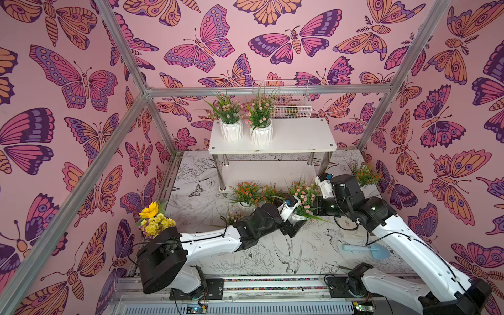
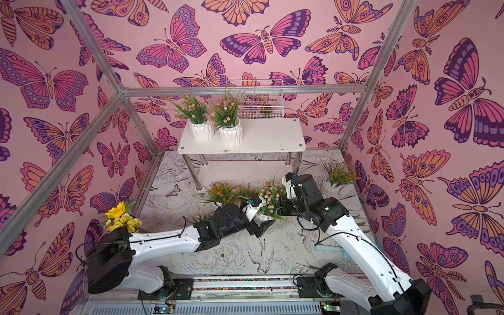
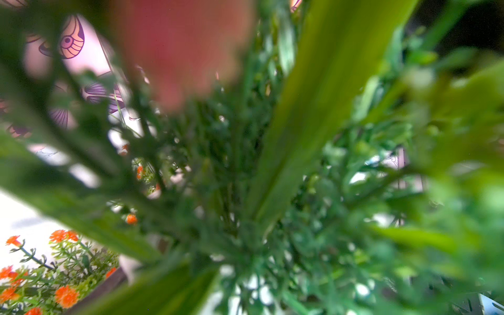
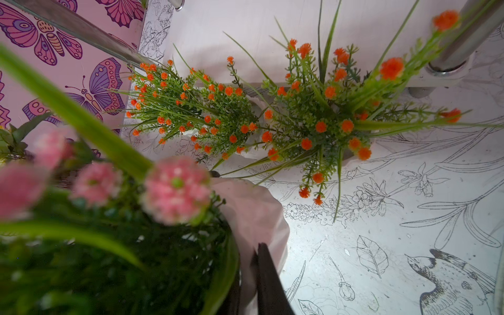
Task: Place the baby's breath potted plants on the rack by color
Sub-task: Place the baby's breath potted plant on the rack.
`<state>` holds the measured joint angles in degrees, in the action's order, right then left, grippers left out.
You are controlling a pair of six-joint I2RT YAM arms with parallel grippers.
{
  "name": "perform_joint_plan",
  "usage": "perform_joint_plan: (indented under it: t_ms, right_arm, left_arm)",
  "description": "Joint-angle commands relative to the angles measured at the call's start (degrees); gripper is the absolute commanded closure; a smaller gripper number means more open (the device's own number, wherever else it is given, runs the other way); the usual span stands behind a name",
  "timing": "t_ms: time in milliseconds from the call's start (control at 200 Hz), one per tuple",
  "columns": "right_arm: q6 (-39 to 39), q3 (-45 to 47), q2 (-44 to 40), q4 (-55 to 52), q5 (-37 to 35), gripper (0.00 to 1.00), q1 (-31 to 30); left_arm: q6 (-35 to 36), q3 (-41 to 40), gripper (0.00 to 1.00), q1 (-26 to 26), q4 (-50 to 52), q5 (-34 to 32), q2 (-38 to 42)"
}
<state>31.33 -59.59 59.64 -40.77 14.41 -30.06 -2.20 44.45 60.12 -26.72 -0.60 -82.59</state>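
The white rack carries two pink baby's breath potted plants on its top board. In front of it stand two orange plants; another orange one is at the right wall. My right gripper is shut on the rim of a pink plant's white pot. My left gripper sits low against that same pot. Foliage fills the left wrist view, so its jaws are hidden. Another pink plant peeks out behind the left arm.
A yellow sunflower bouquet stands at the left by the left arm's base. A white wire basket sits behind the rack. A light blue tool lies under the right arm. Metal frame posts edge the table.
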Motion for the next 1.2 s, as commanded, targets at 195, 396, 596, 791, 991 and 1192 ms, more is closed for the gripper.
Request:
perform_joint_plan:
  t_ms: [195,396,596,791,991,1192]
  right_arm:
    - [1.8,1.5,-4.2,3.8,5.0,0.84,1.0]
    - [2.0,2.9,-7.4,2.2,3.7,0.79,4.2]
    - [1.5,4.4,-11.9,-0.6,1.2,0.76,7.6]
    - [1.7,7.3,-14.5,-1.8,-0.5,0.76,8.6]
    - [3.2,12.0,-16.5,-0.5,0.0,0.75,9.1]
    - [3.7,14.4,-17.2,0.3,0.7,0.75,9.2]
  left_arm:
    - [-0.7,0.5,0.55,-0.1,-2.5,-3.5,3.8]
    - [-1.0,1.6,0.57,-0.5,-0.4,-4.4,5.7]
    - [-0.3,4.9,0.59,-1.2,3.6,-4.6,7.4]
    - [-1.0,10.6,0.58,-2.8,9.1,-2.7,7.1]
    - [-0.9,16.8,0.59,-4.2,13.6,-1.9,6.1]
    - [0.0,22.9,0.60,-5.8,16.2,-1.7,5.1]
